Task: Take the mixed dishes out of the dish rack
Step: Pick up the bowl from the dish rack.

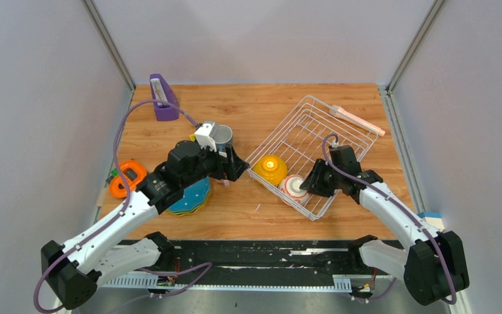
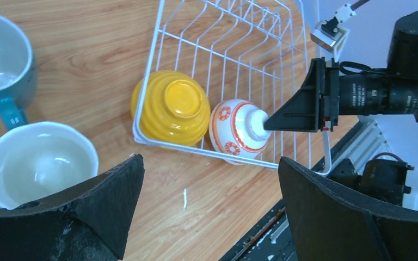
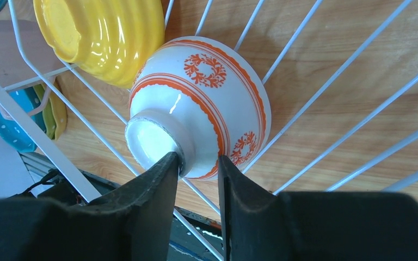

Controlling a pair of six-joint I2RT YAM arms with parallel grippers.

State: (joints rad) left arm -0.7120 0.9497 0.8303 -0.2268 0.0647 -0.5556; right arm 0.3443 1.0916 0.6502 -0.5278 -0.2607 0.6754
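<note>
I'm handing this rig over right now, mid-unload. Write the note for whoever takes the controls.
Left gripper: open, empty, above the table between the mugs and the rack.
Right gripper: pinched on the foot of the white bowl, which lies on its side in the rack.
Yellow bowl: upside down in the rack's corner, beside the white bowl.
Done: blue mug and other mug upright on the table; plates stacked left of the rack.
Left: lift out the white bowl, then the yellow bowl.
</note>
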